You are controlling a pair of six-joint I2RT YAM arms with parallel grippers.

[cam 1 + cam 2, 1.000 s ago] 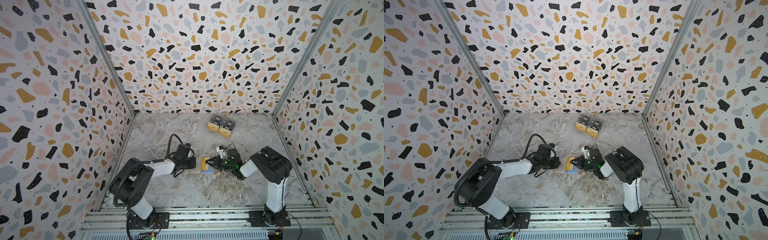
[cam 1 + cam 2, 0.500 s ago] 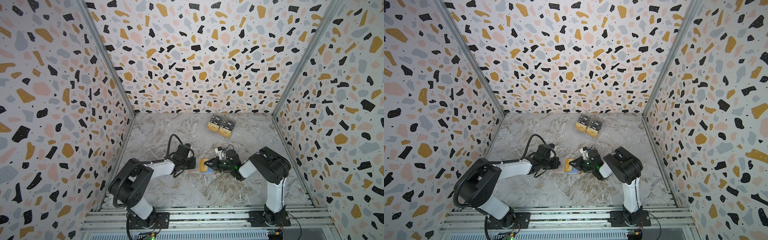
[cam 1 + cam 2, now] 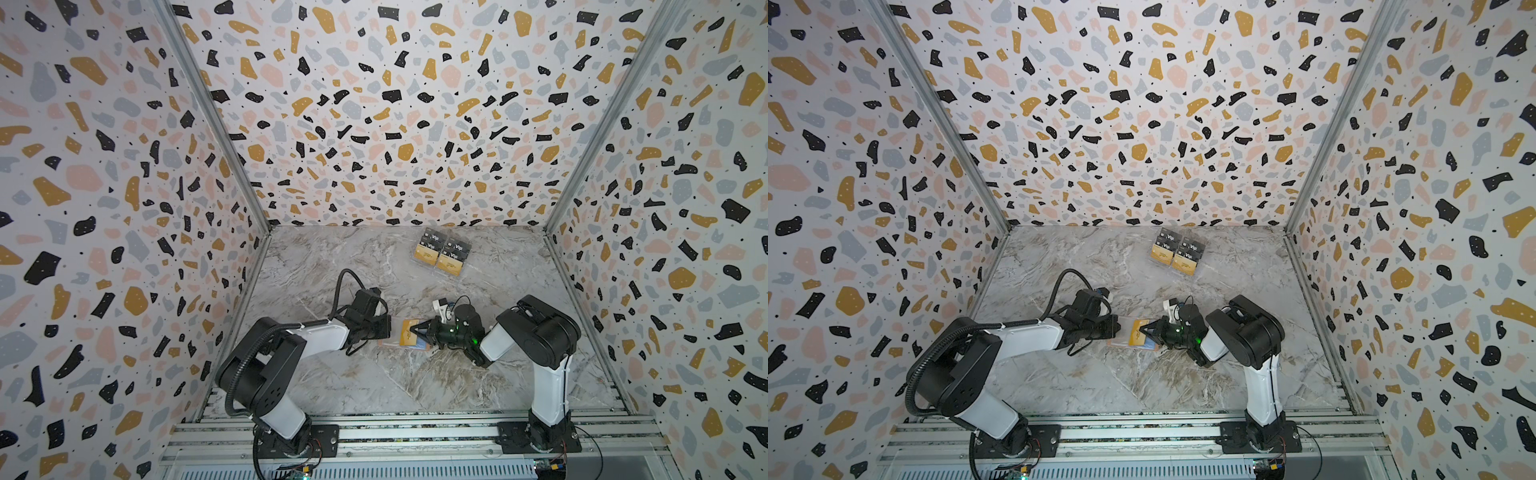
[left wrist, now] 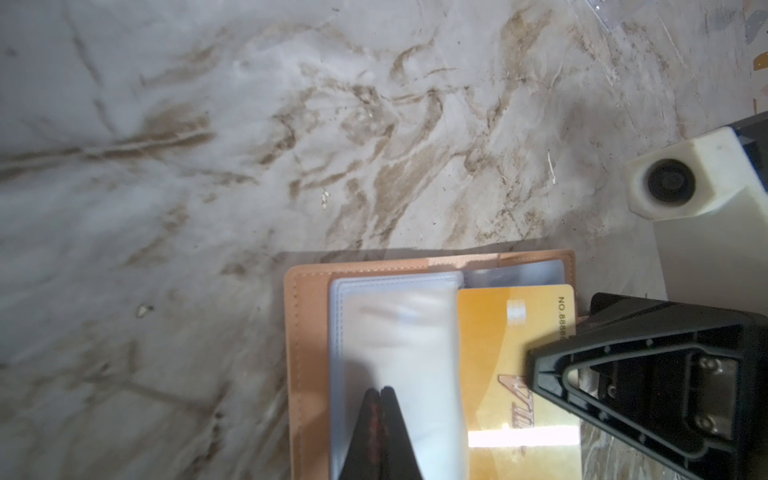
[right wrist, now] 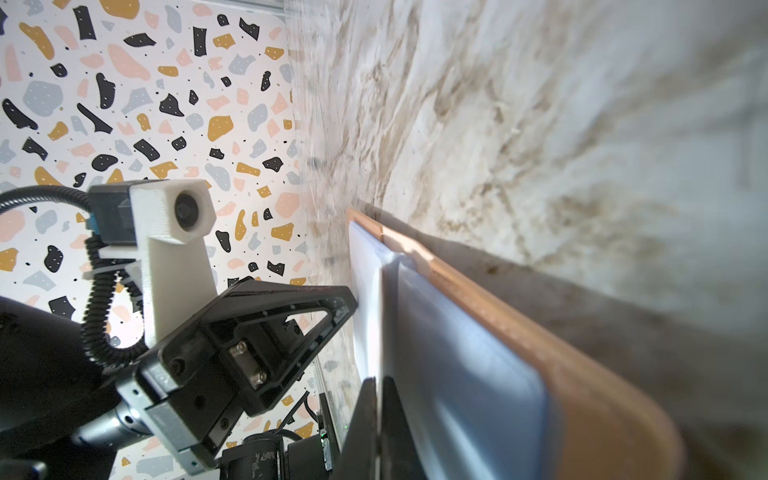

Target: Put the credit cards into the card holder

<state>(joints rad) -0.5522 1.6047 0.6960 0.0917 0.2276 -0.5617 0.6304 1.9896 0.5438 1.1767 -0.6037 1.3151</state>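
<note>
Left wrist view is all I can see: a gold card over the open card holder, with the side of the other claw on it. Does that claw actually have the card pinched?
Observer: Probably. In the right wrist view the right claw is shut, with only a thin pale edge between its jaws, which fits the gold card.
Operator: What's left to load?
Observer: In both top views the other cards sit in two side-by-side rows near the back wall, apart from the card holder.
Operator: And my side, seen from outside?
Observer: In the right wrist view the left claw touches the top of the pale sleeve from above.
</note>
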